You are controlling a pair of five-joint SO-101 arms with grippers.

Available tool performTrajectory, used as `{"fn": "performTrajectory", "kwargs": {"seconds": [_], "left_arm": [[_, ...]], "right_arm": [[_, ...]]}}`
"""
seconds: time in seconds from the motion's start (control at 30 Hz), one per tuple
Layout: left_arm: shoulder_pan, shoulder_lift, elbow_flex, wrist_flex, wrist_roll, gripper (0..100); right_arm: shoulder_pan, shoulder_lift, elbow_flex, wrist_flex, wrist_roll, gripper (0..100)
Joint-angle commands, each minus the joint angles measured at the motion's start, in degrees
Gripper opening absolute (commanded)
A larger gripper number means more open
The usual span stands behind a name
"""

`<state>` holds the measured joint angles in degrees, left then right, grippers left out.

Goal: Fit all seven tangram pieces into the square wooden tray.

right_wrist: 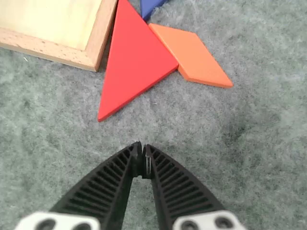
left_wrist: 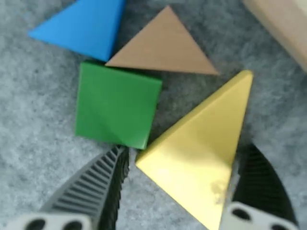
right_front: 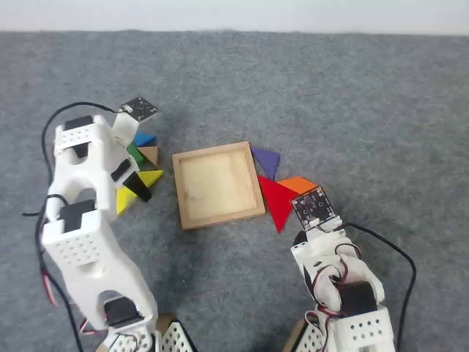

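The square wooden tray (right_front: pixel 218 185) lies on the mat (right_front: pixel 344 88). Left of it cluster four pieces: the square piece (left_wrist: pixel 117 105), the inner small triangle (left_wrist: pixel 165 45) on its tray side, the outer small triangle (left_wrist: pixel 81 26) behind both, and the left large triangle (left_wrist: pixel 201 153) in front, between the left gripper's (left_wrist: pixel 184 158) spread fingers. Against the tray's right wall lies the right large triangle (right_wrist: pixel 134 60), the parallelogram (right_wrist: pixel 196 55) touching its right side, the corner triangle (right_front: pixel 266 160) behind them, the right gripper (right_wrist: pixel 144 153) in front

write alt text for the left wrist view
The left gripper straddles a yellow triangle lying on the grey carpet, with one finger on each side of it. Beyond it lie a green square, a tan triangle and a blue triangle, with a corner of the wooden tray nearby.
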<state>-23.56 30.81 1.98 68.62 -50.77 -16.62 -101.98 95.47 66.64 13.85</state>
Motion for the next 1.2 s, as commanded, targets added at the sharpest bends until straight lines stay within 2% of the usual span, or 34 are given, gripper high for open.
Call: {"fn": "performTrajectory", "kwargs": {"seconds": [0.0,0.6,0.87,1.17], "left_arm": [[-0.53,-0.09,-0.84,5.19,-6.15,29],[-0.88,-0.88,-1.19,12.13,-7.03,25],[-0.88,-9.76,-0.66,18.29,-6.77,25],[-0.88,-15.74,5.93,16.53,-6.68,25]], "right_arm": [[0.48,0.75,1.05,0.57,0.70,1.3],[0.48,0.75,1.05,0.48,0.70,1.3],[0.48,0.75,1.05,0.48,0.70,1.3],[0.48,0.75,1.05,0.57,0.70,1.3]]}}
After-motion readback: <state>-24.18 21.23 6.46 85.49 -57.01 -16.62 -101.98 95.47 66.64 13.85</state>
